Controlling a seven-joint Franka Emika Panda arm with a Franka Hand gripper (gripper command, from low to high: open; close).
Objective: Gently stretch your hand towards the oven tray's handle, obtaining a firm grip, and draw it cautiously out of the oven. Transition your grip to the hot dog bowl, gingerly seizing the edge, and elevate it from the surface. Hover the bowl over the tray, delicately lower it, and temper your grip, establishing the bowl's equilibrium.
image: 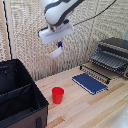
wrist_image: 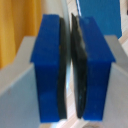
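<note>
So the hot dog bowl (image: 55,52) is up in the air right now, hanging from the hand (image: 59,44) well above the bench (image: 95,107) and a good way off from the oven (image: 114,52), toward the exterior view's left of it. The oven tray (image: 96,69) is already pulled out in front of the oven, sticking out over the bench, with a dark blue slab (image: 89,83) lying just beside it and a red cup (image: 58,94) further away from the oven, near the black fabric bin (image: 17,95). My take: the step in hand is carrying the bowl across to hover over the tray, so keep it level, move slow, and only start lowering once it's squarely above the wire bars, not near their front edge, since a bowl on bars can tip. The hand looks pinched nearly closed on the bowl's edge; in the wrist view the blue fingers (wrist_image: 50,65) sit almost together with only a thin dark gap, though the rim itself is too blurry to make out there. Don't loosen until the bowl is sitting flat.
</note>
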